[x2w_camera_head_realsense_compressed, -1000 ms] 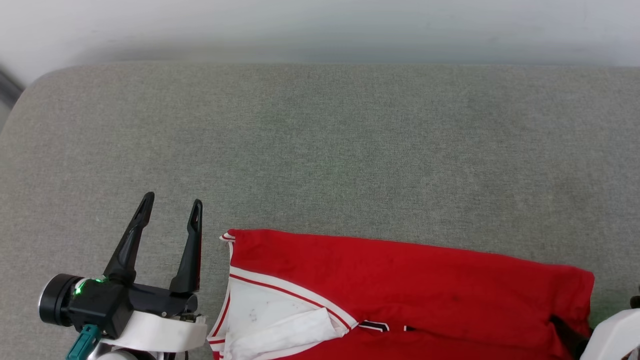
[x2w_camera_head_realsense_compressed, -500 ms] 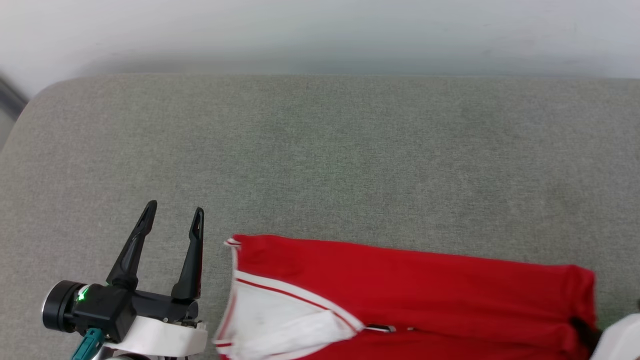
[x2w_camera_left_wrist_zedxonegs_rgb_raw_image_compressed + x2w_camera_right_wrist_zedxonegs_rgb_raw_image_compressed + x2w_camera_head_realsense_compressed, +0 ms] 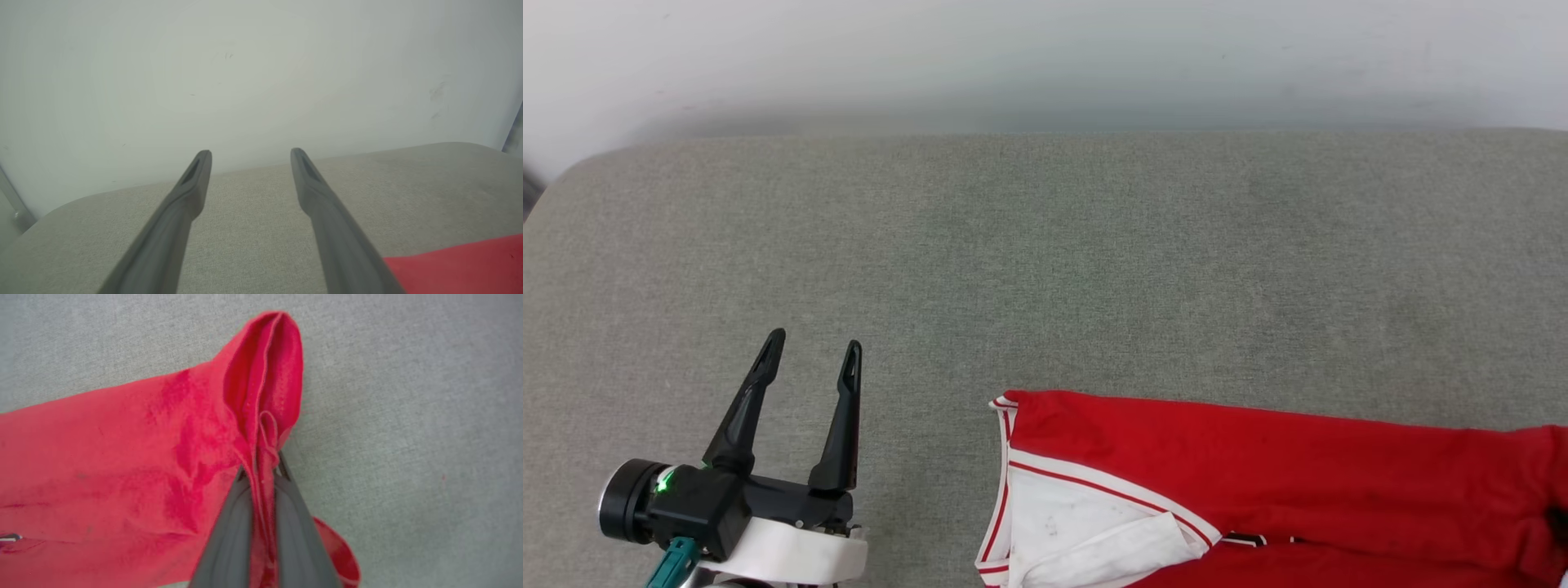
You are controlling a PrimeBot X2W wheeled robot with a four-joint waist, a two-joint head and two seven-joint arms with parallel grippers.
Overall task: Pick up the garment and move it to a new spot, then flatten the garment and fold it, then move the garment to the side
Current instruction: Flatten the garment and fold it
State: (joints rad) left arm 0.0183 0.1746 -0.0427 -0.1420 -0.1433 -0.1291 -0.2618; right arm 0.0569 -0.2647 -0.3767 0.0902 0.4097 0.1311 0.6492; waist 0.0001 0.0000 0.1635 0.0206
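Note:
The garment [image 3: 1258, 474], a folded red jersey with a white sleeve and striped trim, lies along the bottom right of the grey cushion in the head view. In the right wrist view my right gripper [image 3: 261, 469] is shut on a bunched red edge of the garment [image 3: 122, 465], the cloth pinched between the two dark fingers. My left gripper [image 3: 810, 351] stands open over bare cushion at the lower left, well apart from the garment's white sleeve end. The left wrist view shows its two fingers [image 3: 192, 196] spread, with a red corner of the garment [image 3: 461, 265] at the lower right.
The grey fabric cushion [image 3: 1045, 269] stretches wide behind and left of the garment. A pale wall [image 3: 1045, 57] runs along its far edge. The cushion's rounded left corner [image 3: 572, 171] sits at the upper left.
The garment has slid to the right across the cushion, its right end passing the picture's edge. The right gripper has shut on its red edge. The left gripper has kept its place, open.

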